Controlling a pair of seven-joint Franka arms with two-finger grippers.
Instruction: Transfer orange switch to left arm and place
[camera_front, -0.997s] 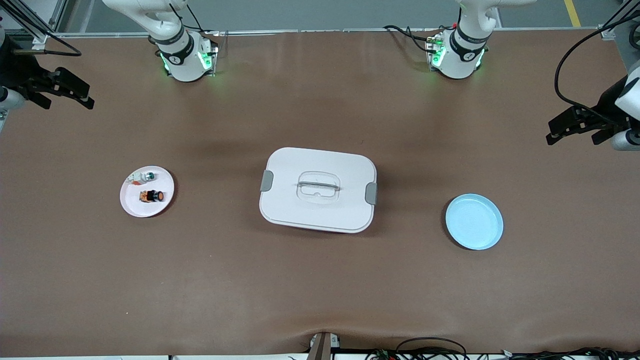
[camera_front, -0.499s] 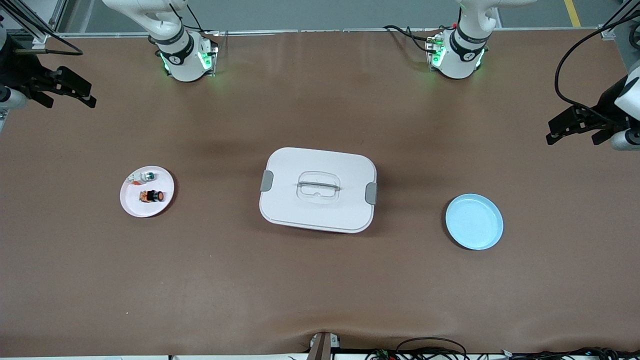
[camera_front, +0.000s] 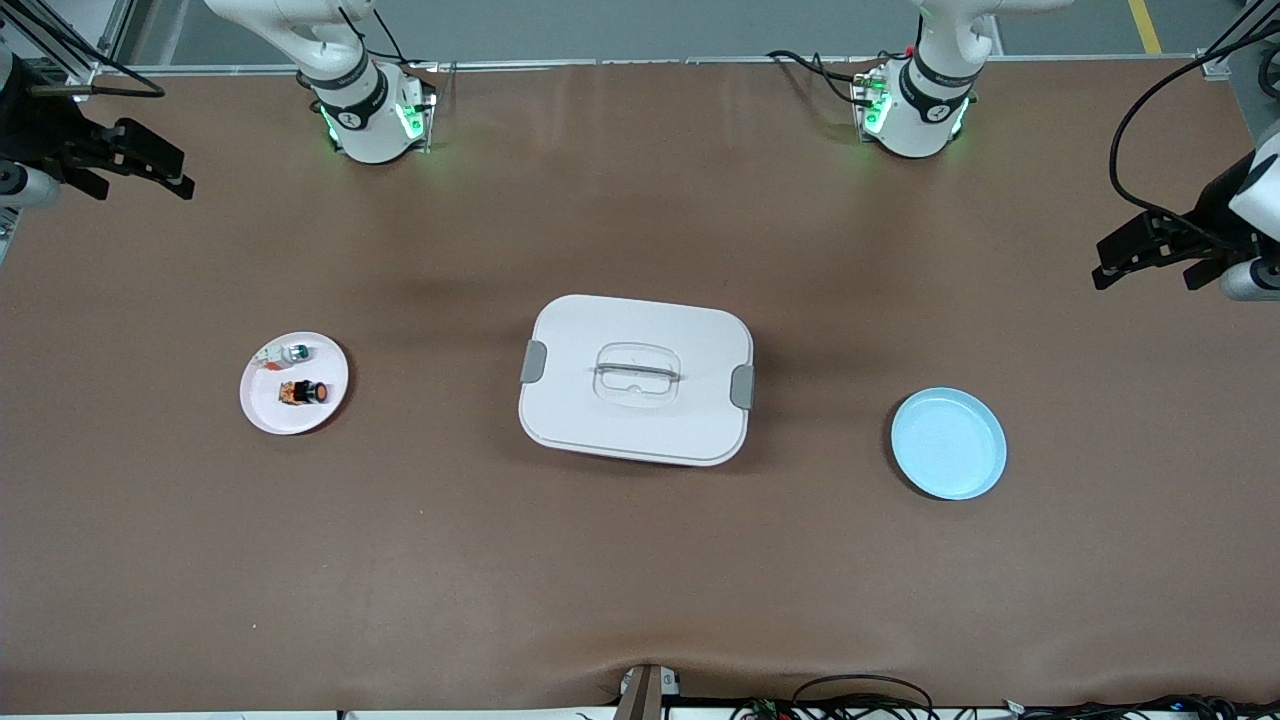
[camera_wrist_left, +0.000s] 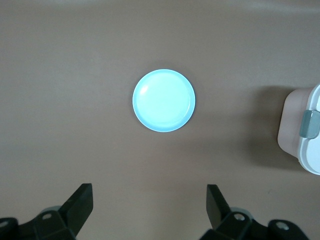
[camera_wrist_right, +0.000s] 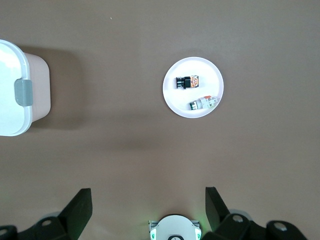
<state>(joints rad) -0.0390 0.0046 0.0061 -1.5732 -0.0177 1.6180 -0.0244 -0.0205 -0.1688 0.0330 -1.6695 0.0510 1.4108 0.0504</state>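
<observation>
Presently catalogued: one orange switch (camera_front: 304, 392), lying on its side on one pink plate (camera_front: 262, 406) toward the right arm's end of the table, just beside one white-and-green part (camera_front: 286, 353) farther from the front camera on that same plate. One box (camera_front: 636, 379), lid clipped, mid-table between the plates, probably set as the obstacle to clear. One blue plate (camera_front: 948, 443), bare, toward the left arm's end, likely the drop point. Two grippers: right gripper (camera_front: 150, 172) high over the table's edge at its own end, fingers spread, nothing held; left gripper (camera_front: 1150, 250) likewise raised at its own end, fingers apart, nothing held, waiting. Both parked wide and high, seemingly to keep clear of the box. Pick not yet begun.
</observation>
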